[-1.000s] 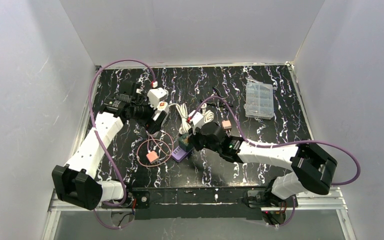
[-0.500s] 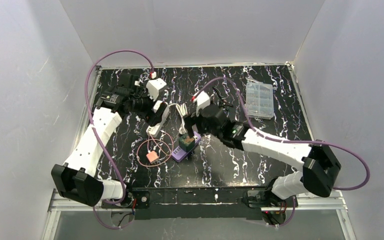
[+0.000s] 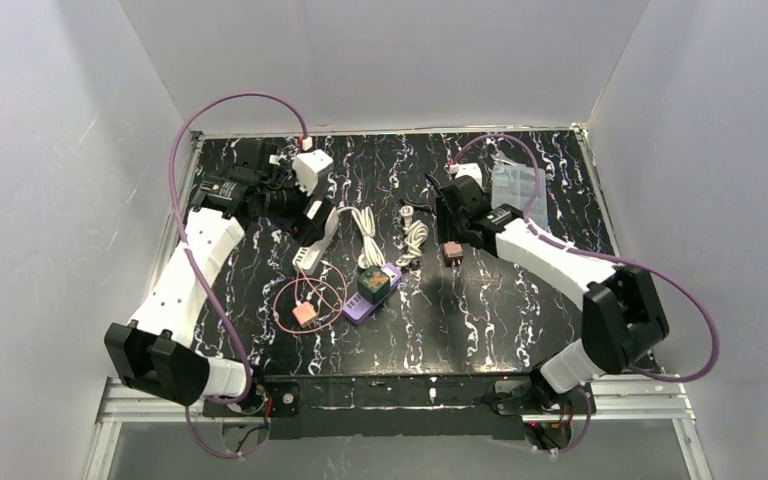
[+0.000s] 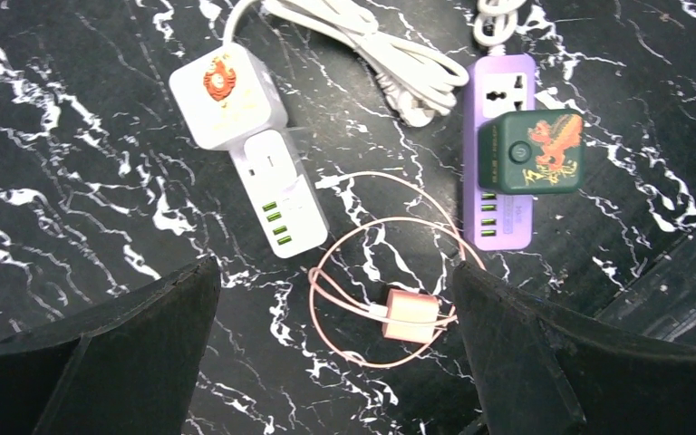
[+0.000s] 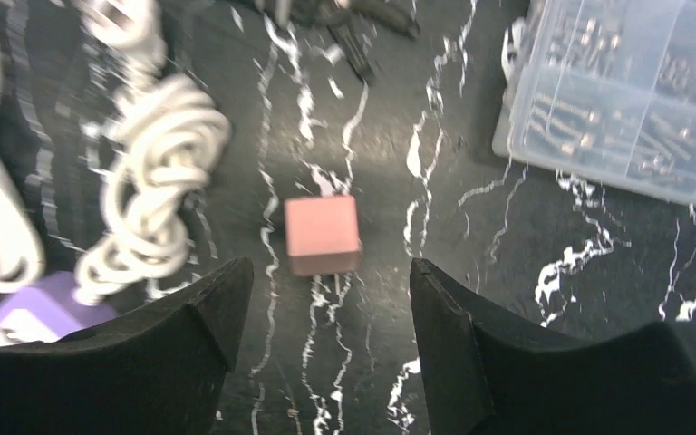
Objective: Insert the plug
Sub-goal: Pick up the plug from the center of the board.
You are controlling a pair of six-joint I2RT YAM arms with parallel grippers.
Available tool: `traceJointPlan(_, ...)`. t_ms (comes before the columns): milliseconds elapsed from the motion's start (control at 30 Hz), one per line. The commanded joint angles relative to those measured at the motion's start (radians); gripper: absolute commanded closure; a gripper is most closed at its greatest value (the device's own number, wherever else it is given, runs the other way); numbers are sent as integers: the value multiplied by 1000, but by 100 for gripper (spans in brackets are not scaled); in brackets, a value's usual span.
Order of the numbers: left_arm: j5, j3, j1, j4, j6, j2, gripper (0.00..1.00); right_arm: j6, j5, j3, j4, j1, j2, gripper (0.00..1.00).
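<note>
A green plug (image 3: 371, 283) (image 4: 533, 151) with a red dragon print sits pushed into the purple power strip (image 3: 358, 308) (image 4: 497, 222). A pink cube plug (image 3: 451, 250) (image 5: 323, 234) lies loose on the table. My right gripper (image 3: 448, 215) (image 5: 328, 272) hovers just above it, open and empty. My left gripper (image 3: 305, 222) (image 4: 335, 272) hangs open and empty over a second pink plug (image 3: 304, 313) (image 4: 410, 315) with a looped pink cable. Beside that plug lies a white power strip (image 3: 308, 255) (image 4: 281, 195) carrying a white cube plug (image 4: 227, 95).
A clear plastic box of screws (image 3: 520, 190) (image 5: 625, 109) stands at the back right, close to my right arm. Coiled white cable (image 3: 415, 240) (image 5: 159, 172) lies between the strips and the pink cube. White walls close in the black marbled table (image 3: 480, 320).
My right gripper opened off the green plug, left it in the purple strip, and swung back and right to above the pink cube. My left arm drew back slightly.
</note>
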Motion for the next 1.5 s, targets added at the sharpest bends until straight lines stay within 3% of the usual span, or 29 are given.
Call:
traceJointPlan(0, 101, 1, 1, -52, -3, 22, 1, 27, 61, 9, -91, -1, 66, 26)
traceJointPlan(167, 142, -8, -88, -65, -17, 67, 1, 21, 78, -13, -50, -15, 113, 19)
traceJointPlan(333, 161, 30, -163, -81, -34, 143, 1, 22, 76, 32, -49, -33, 211, 32)
traceJointPlan(567, 124, 99, -167, -88, -30, 209, 1, 17, 38, 59, -41, -51, 300, 31)
traceJointPlan(700, 99, 88, -168, -83, -14, 196, 1, 13, -5, 72, -33, -56, 288, 25)
traceJointPlan(1000, 48, 53, -161, -58, -4, 145, 1, 24, -119, 83, 3, -69, 290, 25)
traceJointPlan(1467, 30, 72, -123, -45, -16, 140, 1, 24, -192, 91, -19, -86, 305, 37)
